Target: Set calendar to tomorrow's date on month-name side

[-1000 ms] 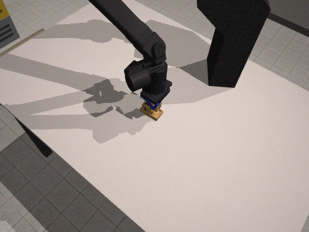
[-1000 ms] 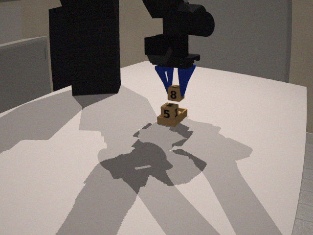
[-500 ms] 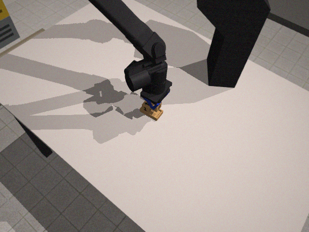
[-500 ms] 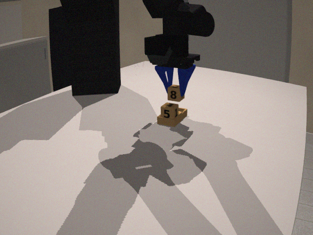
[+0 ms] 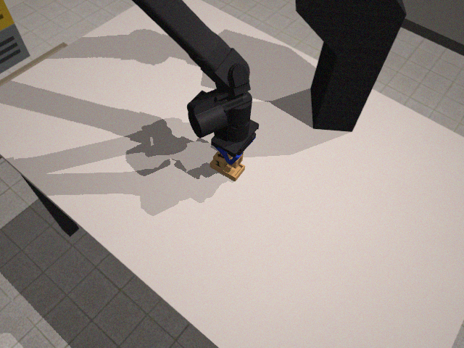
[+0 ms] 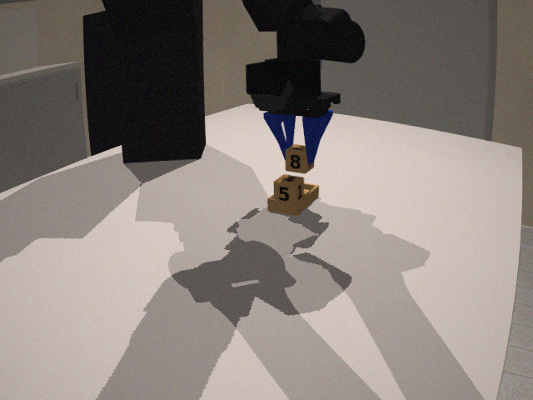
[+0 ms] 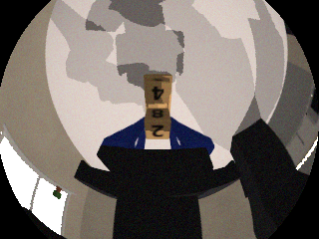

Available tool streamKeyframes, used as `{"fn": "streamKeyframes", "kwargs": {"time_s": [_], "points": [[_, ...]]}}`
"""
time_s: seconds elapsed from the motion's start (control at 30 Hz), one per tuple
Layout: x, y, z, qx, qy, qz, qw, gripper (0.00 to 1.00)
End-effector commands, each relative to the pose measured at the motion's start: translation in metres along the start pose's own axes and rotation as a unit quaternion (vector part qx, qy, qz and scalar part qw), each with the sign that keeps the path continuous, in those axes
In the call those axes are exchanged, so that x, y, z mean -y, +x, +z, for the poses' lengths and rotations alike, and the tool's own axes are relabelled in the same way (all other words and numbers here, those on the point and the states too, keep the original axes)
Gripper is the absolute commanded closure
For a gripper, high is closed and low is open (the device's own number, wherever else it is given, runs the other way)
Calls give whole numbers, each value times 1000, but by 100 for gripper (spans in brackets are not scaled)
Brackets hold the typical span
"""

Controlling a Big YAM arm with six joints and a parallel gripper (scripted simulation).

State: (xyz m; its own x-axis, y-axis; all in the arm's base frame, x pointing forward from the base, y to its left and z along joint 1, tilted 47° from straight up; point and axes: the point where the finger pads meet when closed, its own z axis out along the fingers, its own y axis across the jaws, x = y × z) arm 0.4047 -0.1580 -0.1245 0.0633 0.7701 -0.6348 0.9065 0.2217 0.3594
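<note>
Tool [image 5: 230, 159] [image 6: 297, 160] [image 7: 158, 120] pinched the 8 cube [image 5: 238, 161] [image 6: 295, 162] [image 7: 158, 124] | mid-frame, above the tray [image 5: 235, 175] [image 6: 281, 207] | other cube [image 5: 221, 162] [image 6: 283, 193] [image 7: 157, 92] sat inside | it needed slow, straight lowering beside that one, then soft letting go once flat

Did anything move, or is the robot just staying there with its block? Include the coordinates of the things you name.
Nothing has visibly changed. The gripper [image 5: 231, 160] [image 6: 297, 160] [image 7: 158, 120] still holds the "8" cube [image 5: 238, 162] [image 6: 295, 162] [image 7: 158, 131] up in the air. The other cube [image 5: 219, 161] [image 6: 284, 193] [image 7: 158, 93] is still in the tray [image 5: 235, 175] [image 6: 282, 206], which hasn't moved either.
</note>
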Motion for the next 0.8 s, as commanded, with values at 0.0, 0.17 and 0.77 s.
{"fn": "streamKeyframes", "kwargs": {"time_s": [0.0,0.17,0.77], "points": [[3,-2,7,3,3,-2,1000,73],[3,-2,9,3,3,-2,1000,73],[5,-2,23,2,6,-4,1000,73]]}}
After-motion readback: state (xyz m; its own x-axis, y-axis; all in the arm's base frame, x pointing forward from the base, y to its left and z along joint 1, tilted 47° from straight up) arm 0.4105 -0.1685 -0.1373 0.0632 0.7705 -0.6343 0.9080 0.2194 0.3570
